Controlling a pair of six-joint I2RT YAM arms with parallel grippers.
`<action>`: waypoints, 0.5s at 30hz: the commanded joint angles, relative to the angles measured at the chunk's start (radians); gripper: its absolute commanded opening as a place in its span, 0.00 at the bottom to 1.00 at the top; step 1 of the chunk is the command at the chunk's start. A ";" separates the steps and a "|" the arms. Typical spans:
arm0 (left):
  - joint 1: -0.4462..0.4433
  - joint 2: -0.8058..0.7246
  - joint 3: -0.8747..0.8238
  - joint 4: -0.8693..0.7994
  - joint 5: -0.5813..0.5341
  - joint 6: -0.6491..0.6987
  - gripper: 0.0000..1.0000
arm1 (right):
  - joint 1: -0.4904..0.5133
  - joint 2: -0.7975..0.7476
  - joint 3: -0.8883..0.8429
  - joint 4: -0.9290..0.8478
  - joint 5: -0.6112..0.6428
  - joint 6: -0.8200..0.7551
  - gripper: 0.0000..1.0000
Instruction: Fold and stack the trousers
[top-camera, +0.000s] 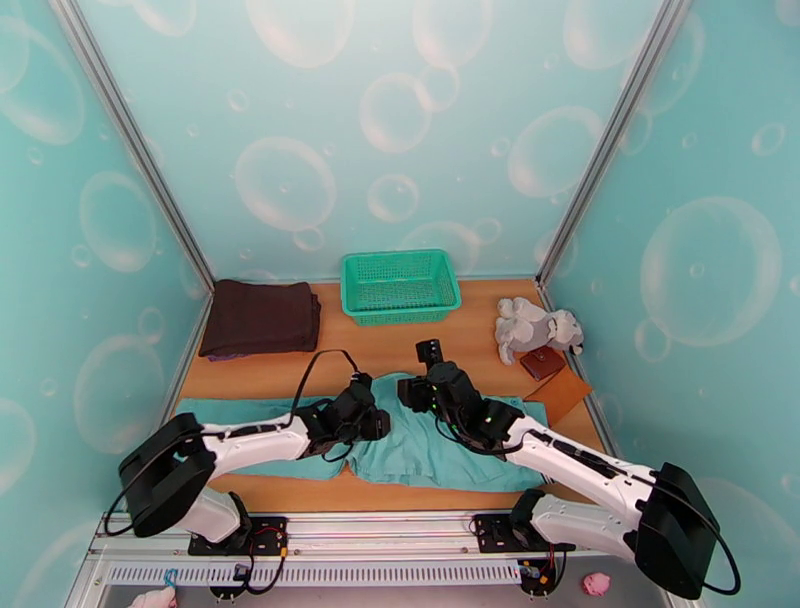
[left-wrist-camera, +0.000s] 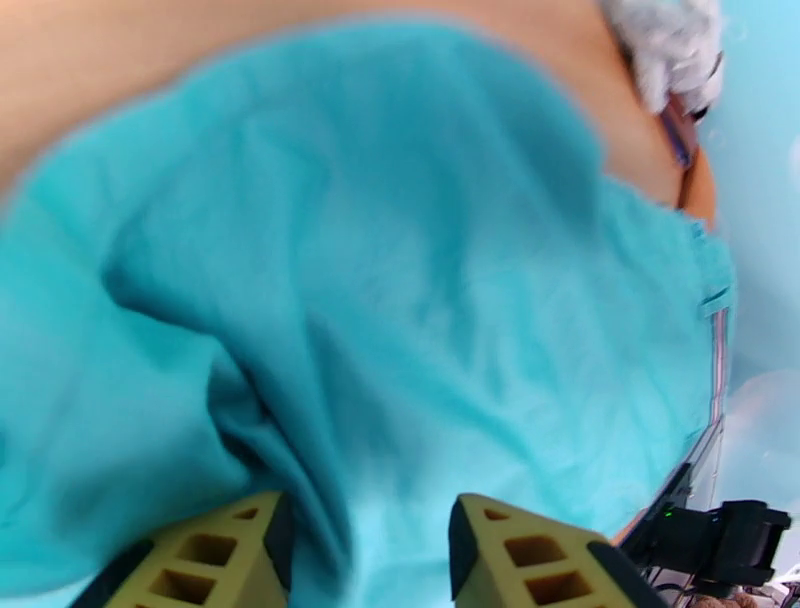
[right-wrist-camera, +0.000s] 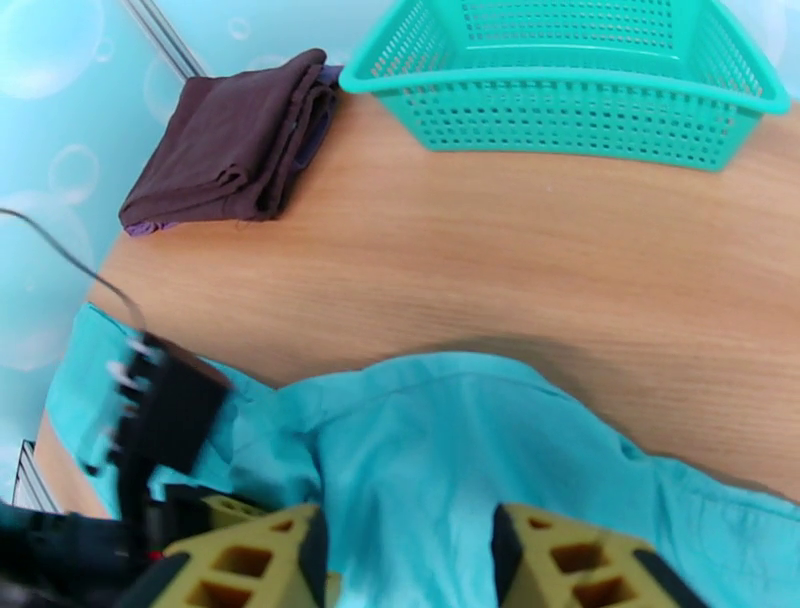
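The light teal trousers (top-camera: 440, 455) lie spread across the near half of the wooden table (top-camera: 400, 345), one leg reaching left. Both grippers meet at the cloth's far edge near the middle, where it humps up. In the left wrist view my left gripper (left-wrist-camera: 365, 550) has bunched trouser cloth (left-wrist-camera: 400, 250) running down between its yellow fingers (left-wrist-camera: 210, 555); the striped waistband (left-wrist-camera: 715, 350) shows at the right. My right gripper (right-wrist-camera: 405, 560) likewise has a raised fold of trousers (right-wrist-camera: 480, 440) between its fingers (right-wrist-camera: 570, 565), the edge casting a shadow on the table. From above, left gripper (top-camera: 378, 420) and right gripper (top-camera: 408, 393) sit close together.
A green basket (top-camera: 400, 285) stands at the back centre, a dark brown folded garment (top-camera: 260, 318) at the back left. A grey plush toy (top-camera: 535, 330), a small brown wallet (top-camera: 543, 362) and a tan sheet (top-camera: 562, 395) lie at the right edge.
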 joint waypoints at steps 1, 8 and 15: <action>0.030 -0.145 -0.027 -0.149 -0.189 0.019 0.47 | -0.005 0.080 0.030 0.043 -0.064 -0.103 0.49; 0.100 -0.388 -0.192 -0.281 -0.203 -0.110 0.49 | 0.011 0.308 0.248 -0.012 -0.127 -0.291 0.50; 0.075 -0.477 -0.351 -0.282 -0.045 -0.229 0.42 | 0.001 0.563 0.477 -0.081 -0.327 -0.469 0.50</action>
